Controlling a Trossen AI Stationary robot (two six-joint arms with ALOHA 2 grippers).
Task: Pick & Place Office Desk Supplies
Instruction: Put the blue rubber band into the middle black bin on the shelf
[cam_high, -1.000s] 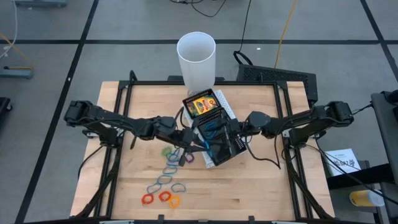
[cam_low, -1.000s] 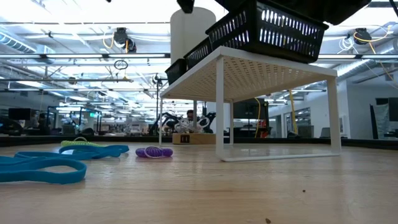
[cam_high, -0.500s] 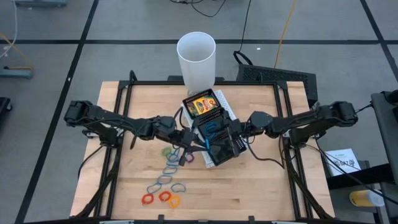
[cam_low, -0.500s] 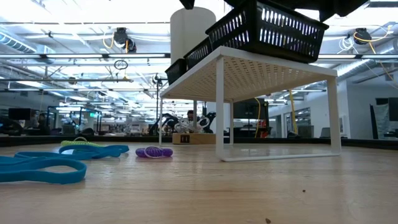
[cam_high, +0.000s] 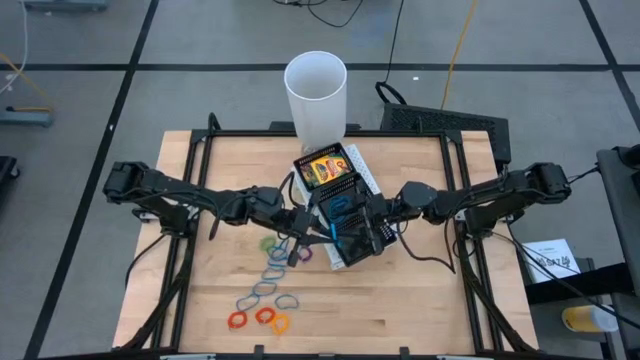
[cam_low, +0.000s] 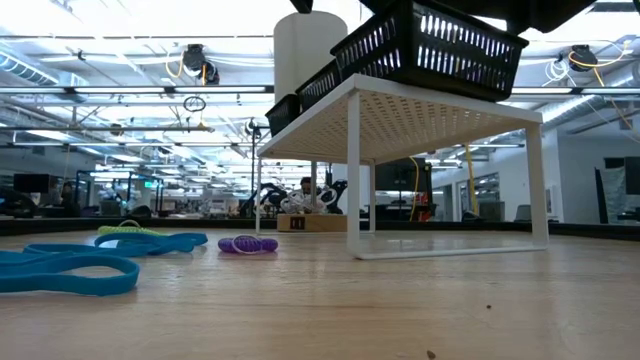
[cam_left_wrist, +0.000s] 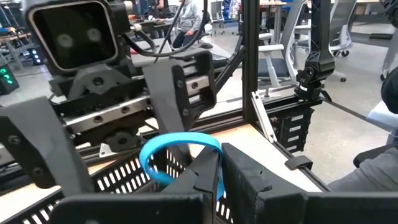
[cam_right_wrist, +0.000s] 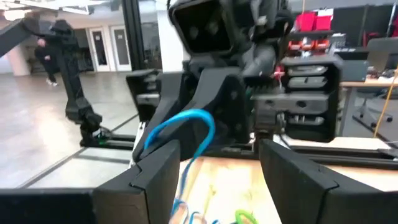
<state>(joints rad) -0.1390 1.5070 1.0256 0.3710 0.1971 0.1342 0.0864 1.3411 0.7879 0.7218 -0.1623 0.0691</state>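
Above tray, left fingers pinch blue band

No text, label or number can be read anywhere.

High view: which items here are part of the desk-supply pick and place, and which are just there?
Job items:
black mesh tray
crayon boxes in the tray's far compartment
rubber-band loops on the table
blue band pinched by the left gripper
right gripper, open

Just there:
white riser shelf
white cup
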